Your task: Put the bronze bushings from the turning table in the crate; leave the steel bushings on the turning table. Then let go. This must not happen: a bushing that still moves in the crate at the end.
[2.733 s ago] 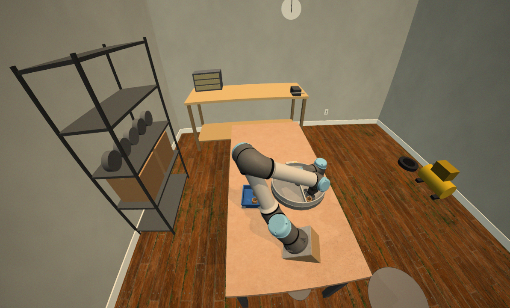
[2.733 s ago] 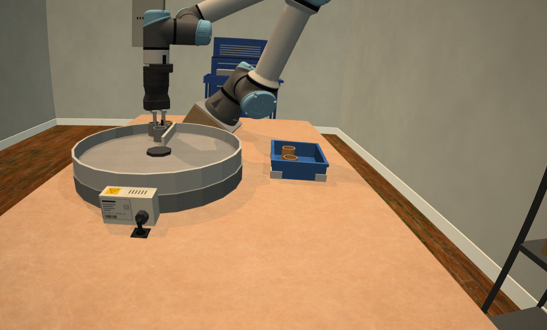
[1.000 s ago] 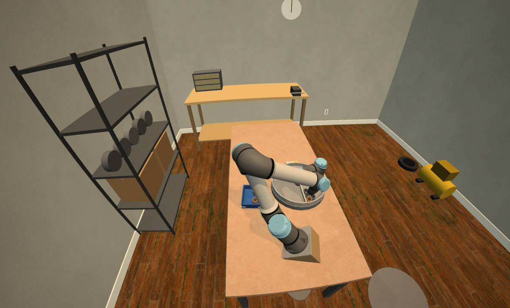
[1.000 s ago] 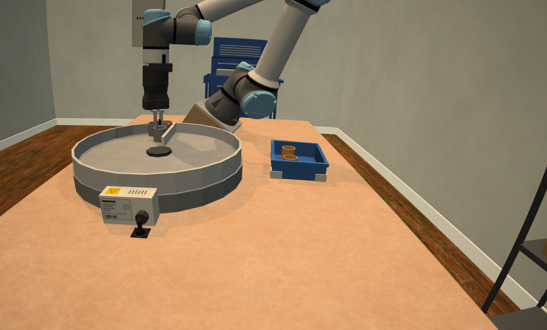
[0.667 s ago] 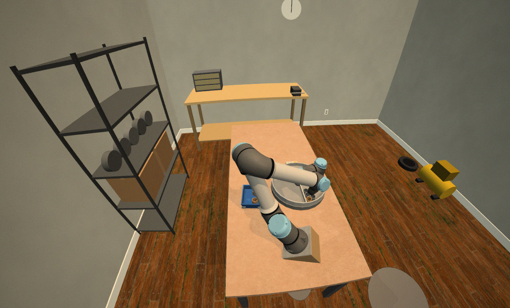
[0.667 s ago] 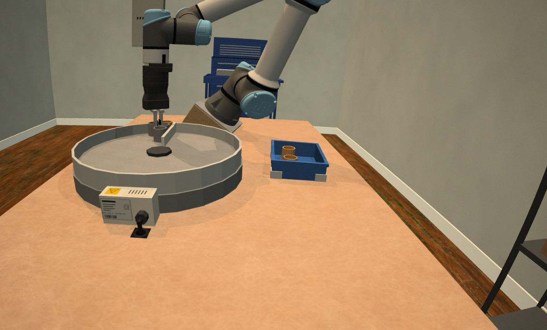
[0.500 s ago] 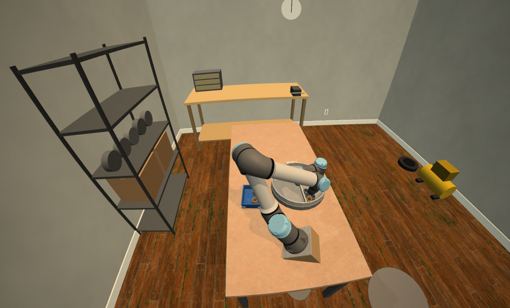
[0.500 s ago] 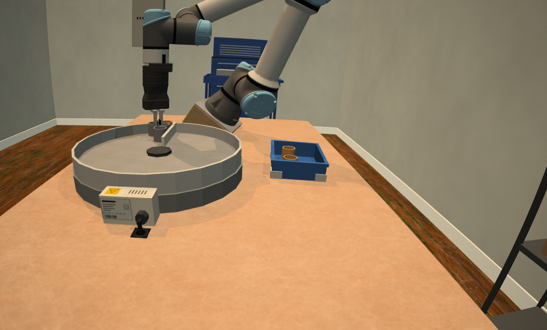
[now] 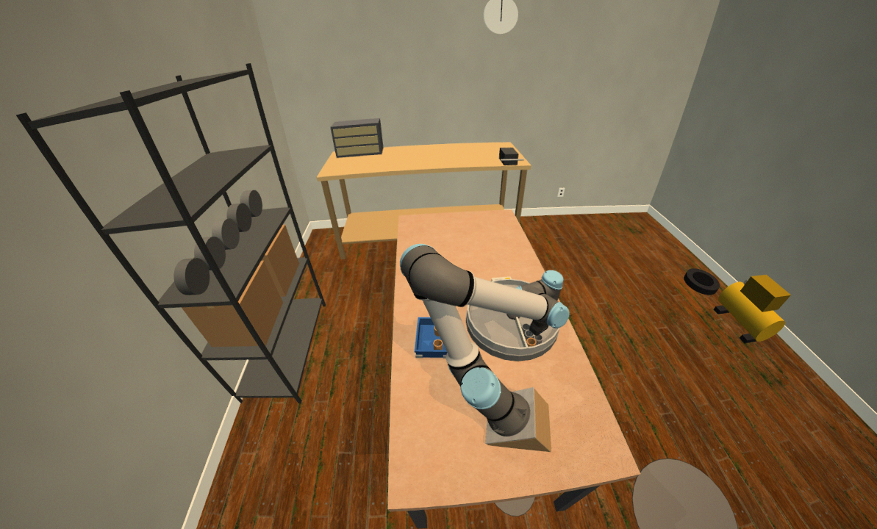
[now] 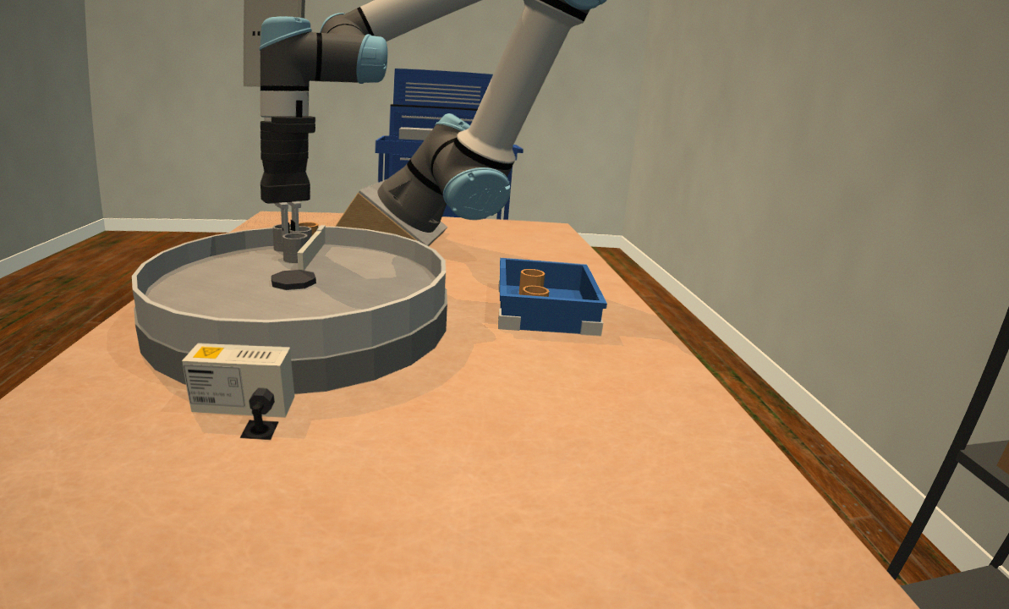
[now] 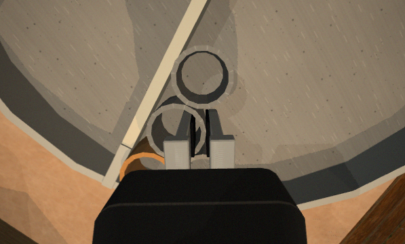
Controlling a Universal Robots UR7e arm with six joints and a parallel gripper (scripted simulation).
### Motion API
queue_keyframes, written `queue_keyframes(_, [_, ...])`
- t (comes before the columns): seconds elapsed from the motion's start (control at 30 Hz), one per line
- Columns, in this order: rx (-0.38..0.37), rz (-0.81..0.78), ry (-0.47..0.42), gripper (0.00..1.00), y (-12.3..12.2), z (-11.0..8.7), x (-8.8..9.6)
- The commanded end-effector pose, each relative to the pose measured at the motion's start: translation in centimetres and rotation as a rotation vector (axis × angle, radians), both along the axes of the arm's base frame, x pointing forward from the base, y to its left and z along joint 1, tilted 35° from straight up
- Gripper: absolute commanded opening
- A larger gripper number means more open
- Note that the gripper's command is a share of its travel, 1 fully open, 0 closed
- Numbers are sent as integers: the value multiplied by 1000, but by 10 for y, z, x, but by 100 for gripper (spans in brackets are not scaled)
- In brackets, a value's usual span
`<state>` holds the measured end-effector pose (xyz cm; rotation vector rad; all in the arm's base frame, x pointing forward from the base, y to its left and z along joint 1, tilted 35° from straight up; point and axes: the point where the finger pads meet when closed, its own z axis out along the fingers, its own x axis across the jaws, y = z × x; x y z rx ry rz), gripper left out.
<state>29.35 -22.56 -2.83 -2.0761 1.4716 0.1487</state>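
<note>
The turning table (image 9: 495, 341) (image 10: 371, 326) (image 11: 290, 68) carries three steel bushings and a bronze bushing (image 9: 531, 342) (image 11: 142, 154) beside the divider (image 10: 311, 247) (image 11: 161, 74). My gripper (image 10: 289, 227) (image 11: 200, 123) is shut on the wall of the middle steel bushing (image 11: 149, 132), one finger inside its bore and one outside. Another steel bushing (image 10: 293, 250) (image 11: 202, 105) stands clear of the fingers, towards the hub. The third steel bushing (image 11: 200, 156) is mostly hidden under the gripper. The blue crate (image 9: 426, 332) (image 10: 553, 316) holds two bronze bushings, one (image 10: 532, 282) behind the other.
A white box (image 10: 238, 378) with a black plug stands at the turning table's outer side. The turning table has a raised rim wall. The arm's base block (image 9: 538, 427) is nearby, and the arm passes over the crate's side in the top view. A shelf rack (image 9: 187, 223) stands left.
</note>
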Motion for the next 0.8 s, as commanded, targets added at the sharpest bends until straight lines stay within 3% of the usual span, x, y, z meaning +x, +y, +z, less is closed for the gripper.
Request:
queue_keyframes(0.0, [-1,0,0,0,-1,0,0])
queue_keyframes(0.77, [-1,0,0,0,-8,11,-3])
